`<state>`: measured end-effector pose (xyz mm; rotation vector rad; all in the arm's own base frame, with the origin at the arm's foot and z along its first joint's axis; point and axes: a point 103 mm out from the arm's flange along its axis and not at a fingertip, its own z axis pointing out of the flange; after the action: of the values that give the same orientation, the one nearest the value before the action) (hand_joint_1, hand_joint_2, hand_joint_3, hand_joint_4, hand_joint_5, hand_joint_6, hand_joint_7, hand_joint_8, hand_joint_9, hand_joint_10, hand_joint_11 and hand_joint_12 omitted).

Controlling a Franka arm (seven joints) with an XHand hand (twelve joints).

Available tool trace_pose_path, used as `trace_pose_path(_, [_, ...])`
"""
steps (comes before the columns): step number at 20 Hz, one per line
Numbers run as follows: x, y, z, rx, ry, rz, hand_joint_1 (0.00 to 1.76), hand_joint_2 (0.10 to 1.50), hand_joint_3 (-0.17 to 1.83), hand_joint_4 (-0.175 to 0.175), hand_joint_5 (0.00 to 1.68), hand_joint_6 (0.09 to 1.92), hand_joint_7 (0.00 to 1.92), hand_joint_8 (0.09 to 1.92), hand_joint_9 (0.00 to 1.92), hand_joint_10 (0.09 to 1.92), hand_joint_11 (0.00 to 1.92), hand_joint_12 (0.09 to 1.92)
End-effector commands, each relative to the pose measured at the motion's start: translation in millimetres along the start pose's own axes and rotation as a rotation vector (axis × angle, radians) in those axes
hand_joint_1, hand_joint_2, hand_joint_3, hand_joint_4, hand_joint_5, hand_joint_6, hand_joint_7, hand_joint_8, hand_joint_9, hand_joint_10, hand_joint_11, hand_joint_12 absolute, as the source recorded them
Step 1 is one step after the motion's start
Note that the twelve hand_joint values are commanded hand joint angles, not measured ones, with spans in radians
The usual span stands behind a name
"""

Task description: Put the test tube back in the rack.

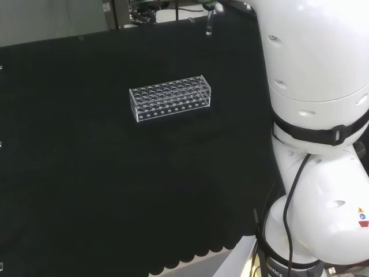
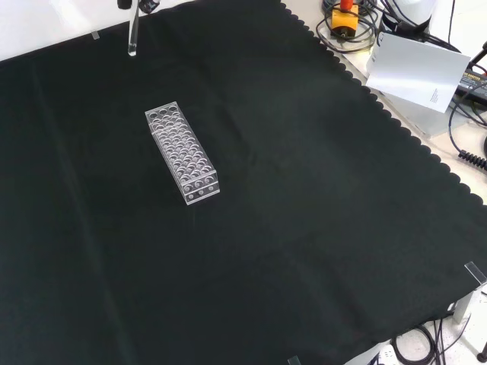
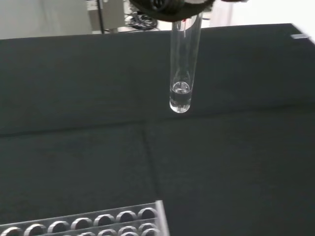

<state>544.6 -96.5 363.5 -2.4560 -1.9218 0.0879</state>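
A clear test tube [image 3: 183,64] hangs upright with its round end down, high above the black cloth. The hand [image 3: 167,7] is shut on the tube's top end, and only its dark fingertips show. In the front view the test tube [image 2: 133,34] hangs at the top left, beyond the far end of the rack. The clear plastic rack [image 2: 183,152] stands on the cloth with several rows of empty holes. In the head view the rack [image 1: 171,98] lies mid-bench, with the test tube [image 1: 209,26] to its upper right. One end of the rack [image 3: 98,221] shows in the wrist view.
The arm's white links [image 1: 317,115] stand at the right of the head view. Beyond the cloth's scalloped edge in the front view lie a white sheet [image 2: 418,72], a yellow and orange tool [image 2: 342,19] and cables [image 2: 472,84]. Bare black cloth [image 2: 304,251] surrounds the rack.
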Motion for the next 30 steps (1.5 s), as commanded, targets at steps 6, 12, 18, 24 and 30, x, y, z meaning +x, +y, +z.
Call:
trace_pose_path(6, [41.6,-5.3,16.5,0.04,0.107,-0.066,1.42,0.99,0.0,-0.175,1.32,0.09,1.29,0.85,1.24,0.54,1.04,1.08])
trace_pose_path(12, [48.6,-4.1,34.7,0.078,0.109,-0.08,1.42,0.99,0.0,-0.175,1.32,0.09,1.29,0.85,1.24,0.54,1.03,1.08])
trace_pose_path(18, [46.5,-3.4,50.0,0.111,0.093,-0.083,1.42,0.99,0.0,-0.175,1.32,0.09,1.29,0.85,1.24,0.54,1.03,1.08])
trace_pose_path(24, [46.9,-5.1,60.1,0.135,0.083,-0.092,1.42,0.99,0.0,-0.175,1.32,0.09,1.29,0.85,1.24,0.54,1.03,1.08])
trace_pose_path(30, [50.9,-6.1,72.3,0.151,0.049,-0.114,1.42,0.99,0.0,-0.175,1.32,0.09,1.29,0.86,1.24,0.54,1.03,1.08])
